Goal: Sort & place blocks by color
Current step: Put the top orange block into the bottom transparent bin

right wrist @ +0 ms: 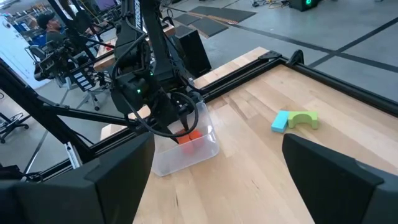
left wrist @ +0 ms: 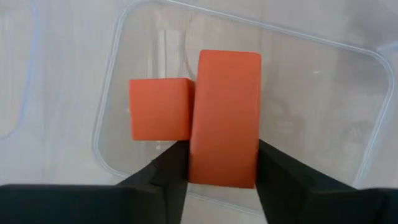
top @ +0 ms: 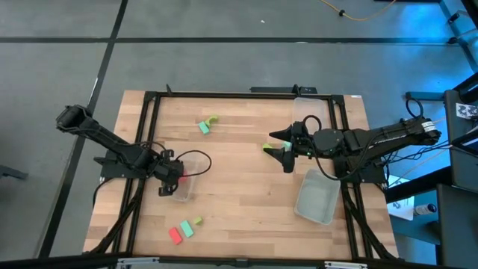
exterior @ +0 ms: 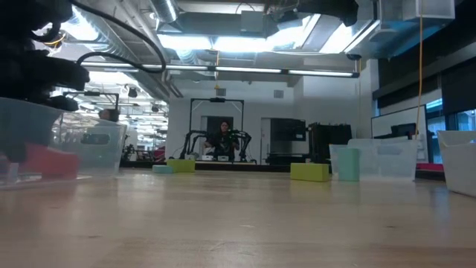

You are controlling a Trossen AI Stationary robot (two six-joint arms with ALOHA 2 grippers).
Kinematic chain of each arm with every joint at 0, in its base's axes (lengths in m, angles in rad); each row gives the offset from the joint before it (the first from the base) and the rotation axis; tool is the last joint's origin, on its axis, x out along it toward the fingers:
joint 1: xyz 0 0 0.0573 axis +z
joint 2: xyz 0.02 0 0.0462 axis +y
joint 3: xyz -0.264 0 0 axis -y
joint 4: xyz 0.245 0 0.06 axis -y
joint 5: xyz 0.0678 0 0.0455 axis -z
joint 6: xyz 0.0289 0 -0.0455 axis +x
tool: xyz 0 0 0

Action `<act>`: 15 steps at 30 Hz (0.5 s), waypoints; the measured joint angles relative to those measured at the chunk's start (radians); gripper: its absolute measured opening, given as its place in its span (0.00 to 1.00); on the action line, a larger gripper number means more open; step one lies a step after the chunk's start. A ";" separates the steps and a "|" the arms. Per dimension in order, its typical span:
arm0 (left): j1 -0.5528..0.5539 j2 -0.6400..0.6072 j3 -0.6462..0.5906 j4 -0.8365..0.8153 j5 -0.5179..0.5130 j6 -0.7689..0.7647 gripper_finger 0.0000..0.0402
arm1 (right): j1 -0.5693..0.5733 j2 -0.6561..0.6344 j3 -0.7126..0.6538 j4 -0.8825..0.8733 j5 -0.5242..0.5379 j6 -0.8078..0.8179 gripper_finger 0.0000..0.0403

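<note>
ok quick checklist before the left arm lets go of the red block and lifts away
1. Red block over the tray: ok, inside its rim in the left wrist view.
2. Left gripper released: cannot tell, fingers sit right beside the block.
3. Second red block already in the tray: ok, beside the long one.
4. Right gripper clear of the left arm: ok, open, mid-table, well apart.
5. Other blocks waiting: ok, a group lies near the table's front edge.

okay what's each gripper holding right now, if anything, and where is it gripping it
The left gripper has a tall red block between its fingers, by the lower sides, over a clear tray. The right gripper is open, holding nothing.
</note>
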 joint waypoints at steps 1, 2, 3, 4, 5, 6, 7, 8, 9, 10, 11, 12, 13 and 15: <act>0.000 0.000 0.000 0.001 0.000 0.000 0.43 | 0.000 0.000 0.000 0.000 0.000 0.000 0.88; 0.000 0.000 0.000 0.000 0.001 -0.001 0.45 | 0.000 0.000 0.000 0.000 0.000 -0.001 0.88; 0.000 0.000 0.000 0.001 0.001 -0.007 0.47 | 0.000 0.000 0.000 0.000 0.000 -0.001 0.88; 0.000 0.000 0.000 0.000 0.001 -0.017 0.48 | 0.000 0.000 0.000 0.000 0.000 -0.001 0.88; 0.000 0.000 0.000 0.000 0.002 -0.024 0.49 | 0.000 0.000 0.000 0.000 0.000 -0.001 0.88; 0.000 0.000 0.000 0.000 0.007 -0.031 0.51 | 0.000 0.000 0.000 0.000 0.000 -0.001 0.88; 0.000 0.000 0.000 0.000 0.015 -0.042 0.52 | 0.000 0.000 0.000 0.000 0.000 -0.001 0.88; 0.000 0.000 0.000 0.000 0.024 -0.053 0.53 | 0.000 0.000 0.000 0.000 0.000 -0.002 0.88; 0.000 0.000 0.003 -0.002 0.035 -0.062 0.54 | 0.000 0.000 0.000 0.000 0.000 -0.002 0.88; 0.000 0.000 0.010 -0.007 0.046 -0.069 0.55 | 0.000 0.000 0.000 0.000 0.000 -0.002 0.88; 0.000 0.000 0.022 -0.007 0.057 -0.069 0.56 | 0.000 0.000 0.000 0.000 0.000 -0.003 0.88; 0.000 0.000 0.038 -0.008 0.066 -0.070 0.57 | 0.000 0.000 0.000 0.000 0.000 -0.003 0.88; 0.000 -0.001 0.056 -0.014 0.071 -0.071 0.58 | 0.000 0.000 0.000 0.000 0.000 -0.003 0.88; 0.000 -0.001 0.104 -0.051 0.076 -0.071 0.58 | 0.000 0.000 0.000 0.000 0.000 -0.003 0.88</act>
